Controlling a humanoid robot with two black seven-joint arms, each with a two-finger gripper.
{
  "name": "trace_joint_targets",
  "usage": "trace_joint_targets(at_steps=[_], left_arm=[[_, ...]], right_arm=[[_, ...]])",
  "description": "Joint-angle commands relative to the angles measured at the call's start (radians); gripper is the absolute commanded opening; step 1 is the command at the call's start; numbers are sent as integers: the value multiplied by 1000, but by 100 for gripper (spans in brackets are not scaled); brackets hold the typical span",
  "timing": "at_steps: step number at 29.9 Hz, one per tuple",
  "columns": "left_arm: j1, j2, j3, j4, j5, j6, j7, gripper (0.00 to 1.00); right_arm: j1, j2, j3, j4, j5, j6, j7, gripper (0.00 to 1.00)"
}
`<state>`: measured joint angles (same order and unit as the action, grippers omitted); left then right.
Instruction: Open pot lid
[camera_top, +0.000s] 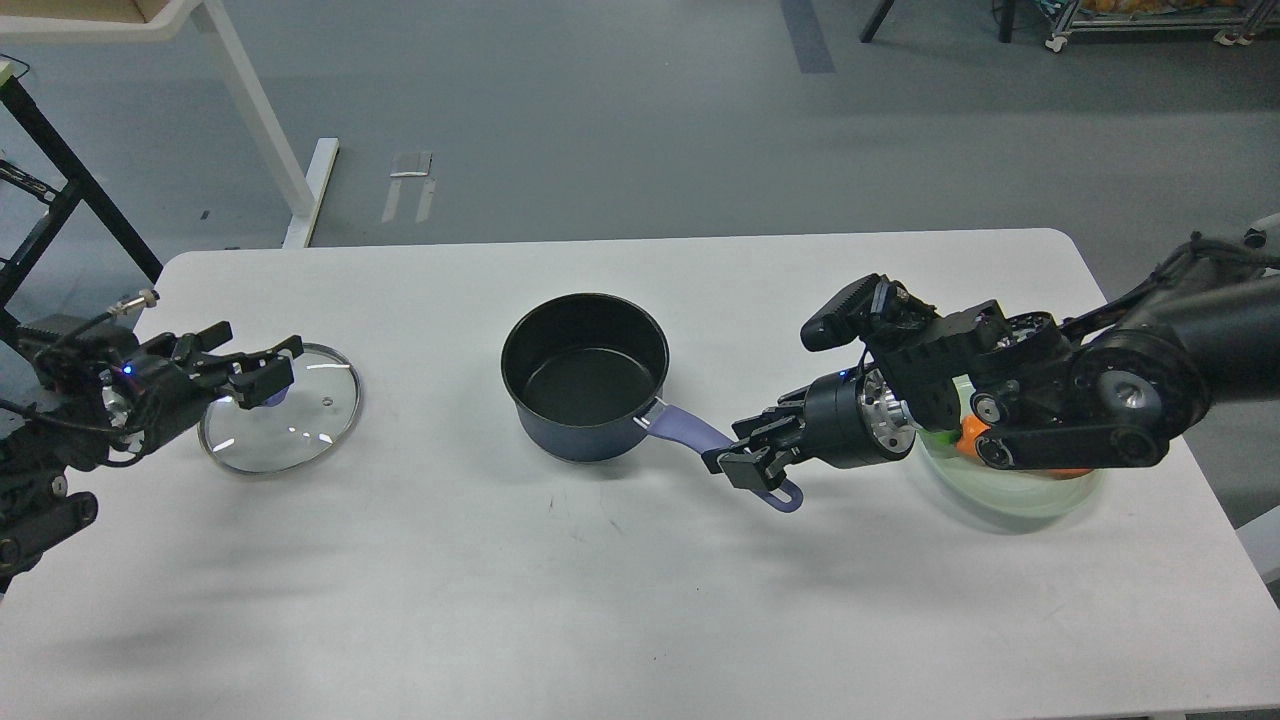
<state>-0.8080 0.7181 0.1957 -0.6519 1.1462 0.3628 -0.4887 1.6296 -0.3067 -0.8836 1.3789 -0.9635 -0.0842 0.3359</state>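
A dark pot (585, 375) stands open at the table's middle, its purple handle (690, 425) pointing to the lower right. My right gripper (748, 463) is shut on the far end of that handle. The glass lid (300, 425) lies flat on the table at the left, apart from the pot. Its purple knob (272, 397) shows partly under my left gripper (270, 365), which is open and hovers just above the knob without holding it.
A pale green translucent bowl (1010, 495) with an orange thing (975, 435) in it sits at the right, under my right arm. The white table's (600, 590) front half is bare. A white desk leg and a black frame stand beyond the table's left end.
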Motion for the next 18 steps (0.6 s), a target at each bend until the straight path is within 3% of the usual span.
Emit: trace_joint_targets(at_steps=[1, 5, 9, 15, 18], left_arm=[[-28, -2, 1, 0, -150, -4, 0, 99], [-72, -5, -1, 0, -285, -36, 0, 99], [-114, -6, -2, 2, -489, -117, 0, 99], [-143, -52, -4, 14, -860, -150, 0, 99], [-154, -92, -45, 15, -976, -192, 0, 99]], right_arm=[[0, -6, 3, 0, 2, 0, 0, 84], [1, -57, 61, -6, 5, -6, 0, 96], [-16, -173, 228, -49, 61, -12, -1, 97], [-193, -348, 637, -112, 152, -12, -8, 98], [-336, -377, 861, -124, 157, -14, -9, 99]])
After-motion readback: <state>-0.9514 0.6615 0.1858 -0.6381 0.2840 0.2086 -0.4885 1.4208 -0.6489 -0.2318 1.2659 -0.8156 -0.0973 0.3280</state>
